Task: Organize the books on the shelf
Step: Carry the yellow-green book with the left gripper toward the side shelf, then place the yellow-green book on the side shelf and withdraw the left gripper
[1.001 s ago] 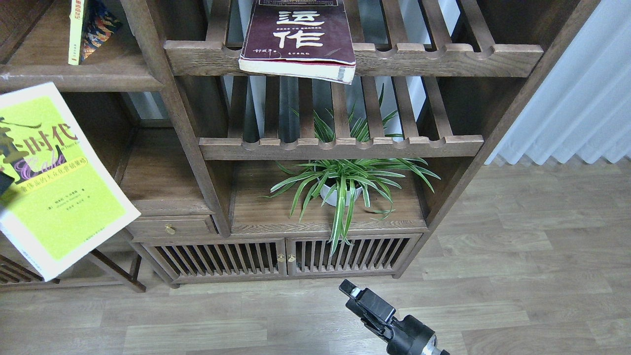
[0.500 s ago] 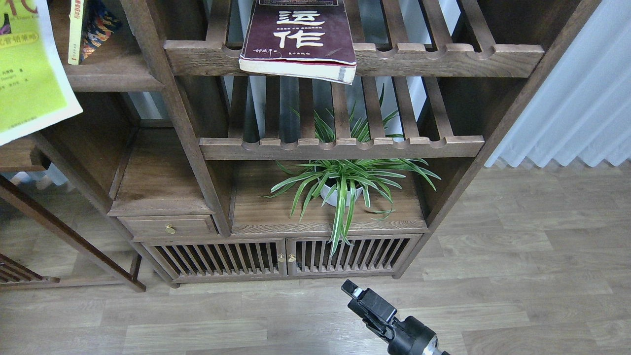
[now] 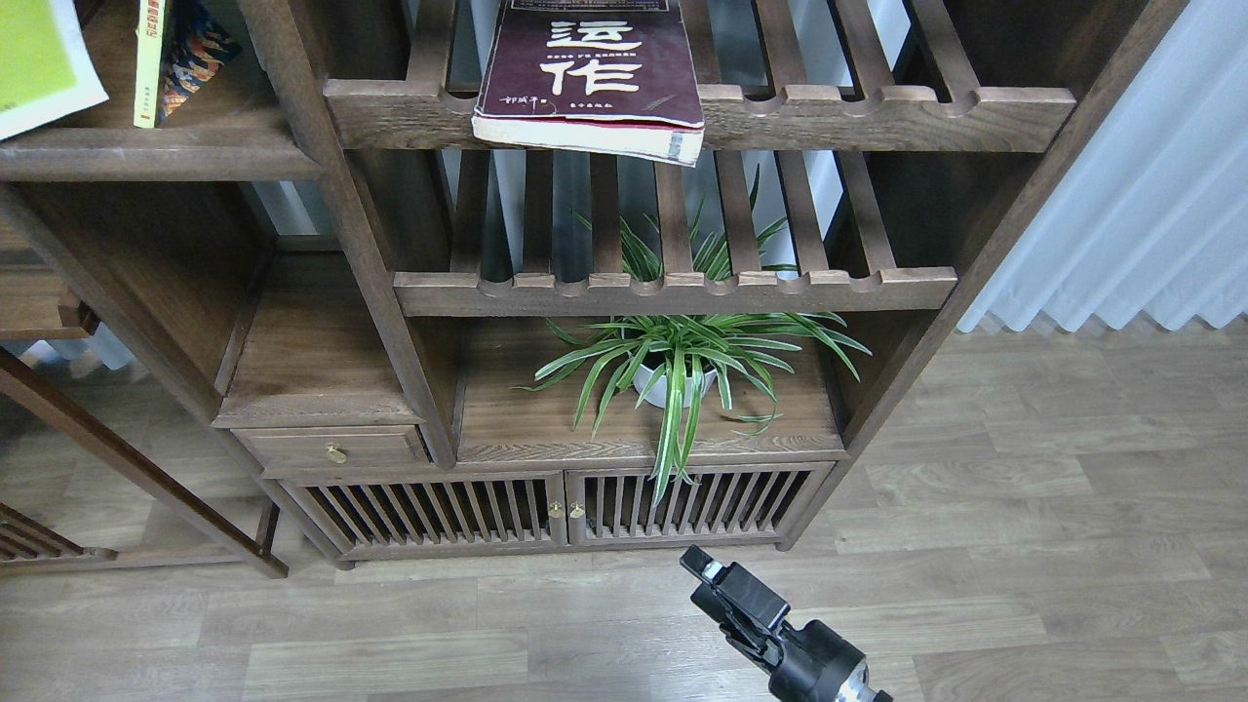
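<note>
The yellow-green book point(image 3: 34, 54) shows only as a corner at the top left edge, over the left end of the solid dark-brown shelf point(image 3: 205, 146). What holds it is out of view, as is my left gripper. A small book with a yellow spine point(image 3: 148, 63) and a blue-orange picture point(image 3: 200, 44) stands on that shelf. The maroon book point(image 3: 590, 73) with white characters lies flat on the upper slatted rack, overhanging its front rail. My right gripper point(image 3: 704, 570) is low at the bottom centre, above the floor, dark and empty-looking. Its fingers cannot be told apart.
A potted spider plant point(image 3: 673, 366) stands in the lower middle compartment, its leaves hanging over the slatted cabinet doors point(image 3: 556, 507). A second slatted rack point(image 3: 673, 288) sits below the upper one. A small drawer point(image 3: 336, 450) is at the lower left. White curtains point(image 3: 1150, 195) hang at the right.
The yellow-green book has moved up from the lower left to the top left corner, mostly out of frame. My right gripper has stayed at about the same height.
</note>
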